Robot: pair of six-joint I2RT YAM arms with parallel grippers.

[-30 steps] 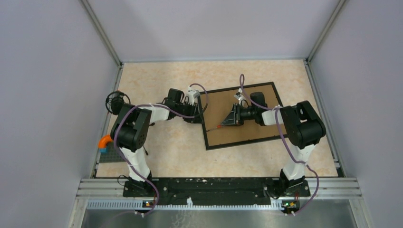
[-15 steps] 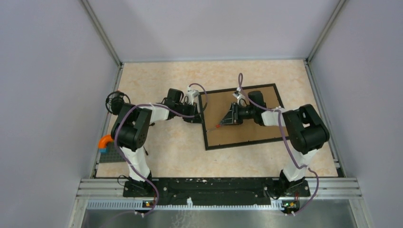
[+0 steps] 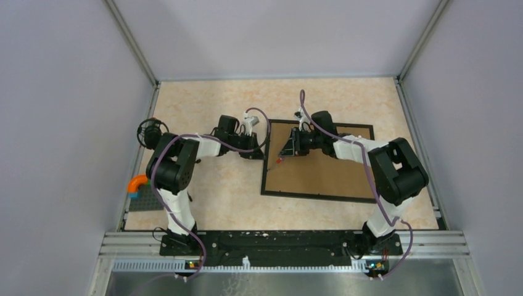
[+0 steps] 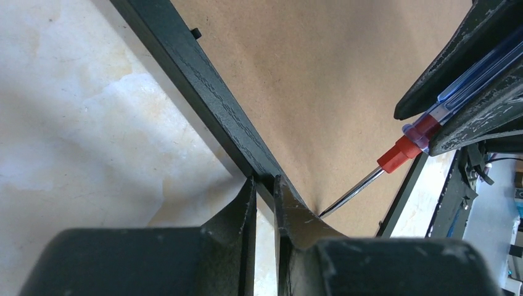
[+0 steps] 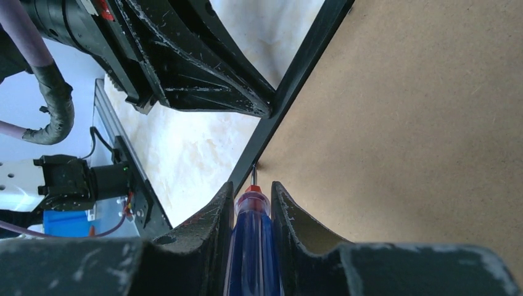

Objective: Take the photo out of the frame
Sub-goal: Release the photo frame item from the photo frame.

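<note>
Brown board inside black frame

The overhead camera looks steeply down from behind the arm bases, far enough back to hold the whole thin black picture frame with its brown board back. Both wrist cameras sit very close, facing each other across the frame's left rail; each also sees the blue-handled, red-collared screwdriver.

Soft, even light falls from overhead, leaving only faint shadows under the arms on the pale worktop. Up close, the left claw and right claw blur dark; the screwdriver handle smears, the frame rail looks crisp.
</note>
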